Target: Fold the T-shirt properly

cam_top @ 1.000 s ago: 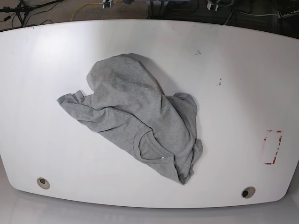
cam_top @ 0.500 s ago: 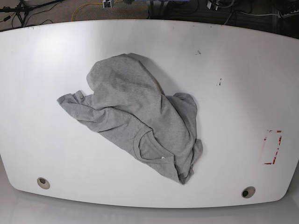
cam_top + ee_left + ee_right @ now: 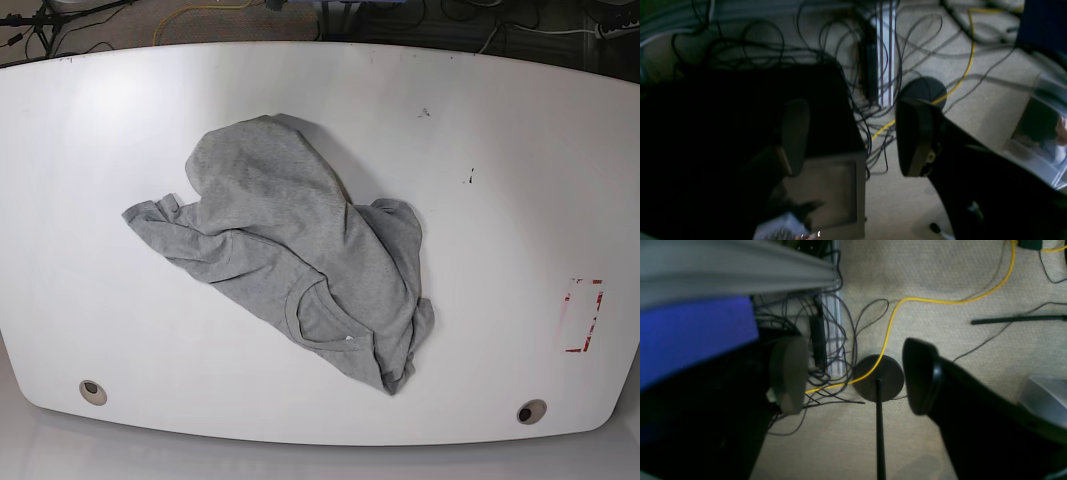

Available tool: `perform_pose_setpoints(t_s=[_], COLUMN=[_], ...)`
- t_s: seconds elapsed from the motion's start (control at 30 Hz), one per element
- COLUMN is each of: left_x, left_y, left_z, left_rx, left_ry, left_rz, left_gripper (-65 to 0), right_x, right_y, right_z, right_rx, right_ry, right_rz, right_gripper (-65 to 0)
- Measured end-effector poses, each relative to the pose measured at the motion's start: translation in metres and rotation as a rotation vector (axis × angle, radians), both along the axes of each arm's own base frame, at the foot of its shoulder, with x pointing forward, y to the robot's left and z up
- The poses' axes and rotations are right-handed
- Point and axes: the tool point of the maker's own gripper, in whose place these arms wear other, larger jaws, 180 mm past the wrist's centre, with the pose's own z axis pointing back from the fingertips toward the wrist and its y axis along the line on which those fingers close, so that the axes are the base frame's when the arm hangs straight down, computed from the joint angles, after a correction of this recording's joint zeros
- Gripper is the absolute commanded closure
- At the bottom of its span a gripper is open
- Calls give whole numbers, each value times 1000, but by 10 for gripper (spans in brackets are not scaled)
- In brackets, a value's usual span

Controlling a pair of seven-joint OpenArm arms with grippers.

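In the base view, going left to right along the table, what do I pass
Left table hole → crumpled T-shirt → small dark mark → right table hole → red-and-white tape marking.

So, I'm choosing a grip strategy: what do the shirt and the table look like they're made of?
The T-shirt looks like soft heathered grey knit, probably cotton jersey: it lies in limp rumpled folds, with a ribbed neckline. The table looks like a hard, smooth white laminate or painted board, showing soft glare and small scuff marks.
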Motion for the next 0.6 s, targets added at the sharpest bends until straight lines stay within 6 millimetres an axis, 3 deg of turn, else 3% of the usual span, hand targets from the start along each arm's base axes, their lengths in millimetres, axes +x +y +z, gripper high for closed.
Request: perform_pose_setpoints(t_s=[0.27, 0.6], left_x=[-2, 3], left_y=[-1, 7], left_z=[18, 27], left_rx=[-5, 11], left_ry=[-73, -113], left_rz=[-1, 12], left_gripper=[-385, -385], right_x=[-12, -1], right_y=[3, 8], right_z=[14, 25], right_rx=[2, 0], right_ry=[-2, -49], right_rz=[20, 7], right_gripper=[-423, -425])
